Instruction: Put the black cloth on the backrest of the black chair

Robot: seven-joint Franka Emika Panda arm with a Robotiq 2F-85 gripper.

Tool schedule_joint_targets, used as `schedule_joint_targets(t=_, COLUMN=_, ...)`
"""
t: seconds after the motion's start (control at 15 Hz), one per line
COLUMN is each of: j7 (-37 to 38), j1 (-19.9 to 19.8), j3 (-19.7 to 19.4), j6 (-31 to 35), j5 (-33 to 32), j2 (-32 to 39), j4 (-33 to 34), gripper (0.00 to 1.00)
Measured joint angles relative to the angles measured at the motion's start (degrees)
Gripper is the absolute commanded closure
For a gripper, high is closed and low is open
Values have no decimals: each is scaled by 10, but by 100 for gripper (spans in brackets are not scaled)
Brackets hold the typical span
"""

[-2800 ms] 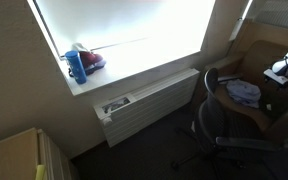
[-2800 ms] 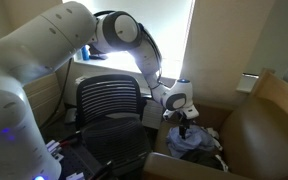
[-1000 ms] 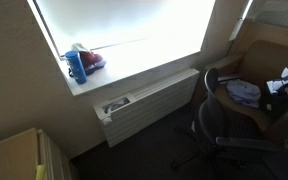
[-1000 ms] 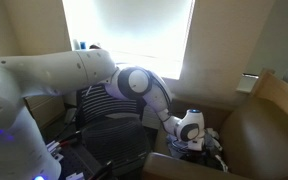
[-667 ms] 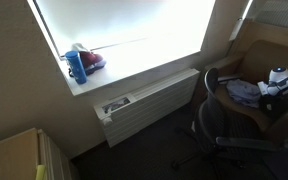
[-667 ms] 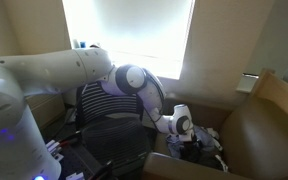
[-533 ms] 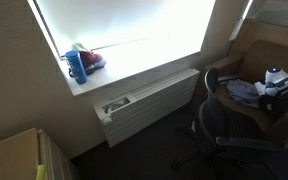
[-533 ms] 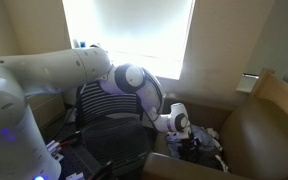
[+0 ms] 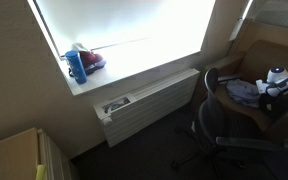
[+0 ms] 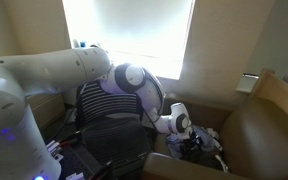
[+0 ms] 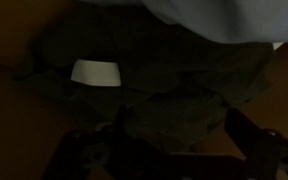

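moved: the gripper (image 10: pixel 190 142) has come down from well above the pile to sit right on it, then swung slightly toward the black chair (image 10: pixel 112 118). Against the frame half a second back the arm has shifted slightly in the exterior view, so the gripper is still moving.
meaning: reach phase is over and grasp is the step in hand. Cloth not lifted yet, task barely started.
gripper state: in the wrist view both fingers (image 11: pixel 252 140) show at the bottom corners, spread wide, with nothing pinched between them (the picture is very dark, so a moderate-confidence read).
black cloth: fills the middle of the wrist view (image 11: pixel 169 95), rumpled, with a white tag (image 11: pixel 95 72) in the upper left of the frame. It lies on the seat of the brown armchair (image 10: pixel 264 125), lower right in that exterior view.
cloth vs gripper: directly under the open jaws, touching or just short of touching; can't tell which.
neighbour: a pale blue cloth (image 11: pixel 224 15) lies at the top edge of the wrist view, beside or partly over the black one.
target: the backrest (image 10: pixel 106 97) stands bare, mid-frame, near the pile.
risk: closing here may grab the pale cloth too, or only a thin fold.
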Motion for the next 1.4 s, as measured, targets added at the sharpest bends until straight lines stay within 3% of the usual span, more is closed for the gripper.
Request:
schedule_joint_targets(t=0.27, j7=-87, j1=-73, j3=74, j6=106, j5=-24, j2=0, j4=3, gripper=0)
schedule_joint_targets(t=0.47, j7=-196, j1=-172, j3=182, j6=146, j5=-71, j2=-1, j4=17, gripper=0)
schedule_joint_targets(t=0.67, j7=-331, j1=-271, j3=307, j6=104, j5=-105, j2=-1, j4=23, gripper=0)
schedule_joint_targets(t=0.8, j7=-399, j1=-303, j3=347, j6=35, j5=-95, j2=-1, j4=24, gripper=1)
schedule_joint_targets(t=0.93, j7=-384, j1=-289, j3=316, j6=-19, j5=-73, j2=-1, j4=32, gripper=1)
schedule_joint_targets(t=1.07, j7=-354, j1=-266, j3=281, j6=-31, j5=-64, j2=-1, j4=38, gripper=1)
schedule_joint_targets(t=1.2, j7=-346, j1=-257, j3=275, j6=-33, j5=-61, j2=-1, j4=40, gripper=0)
schedule_joint_targets(t=1.27, j7=-353, j1=-247, j3=262, j6=-28, j5=-34, j2=-1, j4=40, gripper=25)
schedule_joint_targets(t=1.33, j7=-362, j1=-229, j3=238, j6=-22, j5=3, j2=-1, j4=40, gripper=26)
schedule_joint_targets(t=1.4, j7=-366, j1=-209, j3=214, j6=-19, j5=32, j2=-1, j4=39, gripper=34)
